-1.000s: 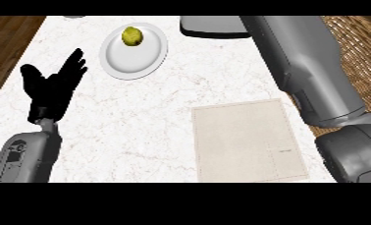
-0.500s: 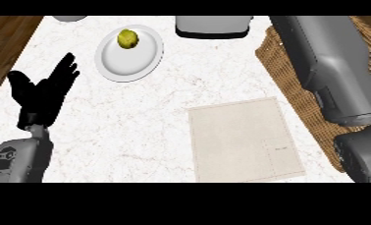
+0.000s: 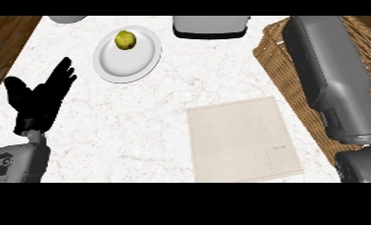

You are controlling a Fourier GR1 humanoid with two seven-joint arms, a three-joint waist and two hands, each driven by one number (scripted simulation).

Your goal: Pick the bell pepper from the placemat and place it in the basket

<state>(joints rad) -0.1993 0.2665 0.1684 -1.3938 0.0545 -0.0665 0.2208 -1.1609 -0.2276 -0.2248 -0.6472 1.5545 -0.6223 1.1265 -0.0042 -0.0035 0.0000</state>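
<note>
— Comparing this with half a second back, what differs?
— Very little. The grey right forearm (image 3: 322,71) sits slightly further right over the wicker basket (image 3: 270,62), so more of the woven rim shows on the forearm's left. The white plate (image 3: 130,64), the beige placemat (image 3: 239,140) and the left robot hand (image 3: 39,98) lie about where they were.
— How is that left robot hand?
— It rests near the view's left edge over the white marbled table (image 3: 167,96), with its fingers spread wide and pointing up. It holds nothing.
— And the right robot hand?
— It is out of sight. Only the forearm shows, running from the lower right corner up across the basket.
— Where is the bell pepper?
— I cannot tell; it shows nowhere in this view. The placemat lies flat just beside the basket. A small yellow-green fruit (image 3: 126,40) sits on the plate's far part, well apart from the placemat.
— Any writing?
— A faint square patch (image 3: 281,159) in the placemat's near right corner carries a mark too small to read. The grey appliance (image 3: 211,26) with a dark base, at the top edge between plate and basket, looks plain.
</note>
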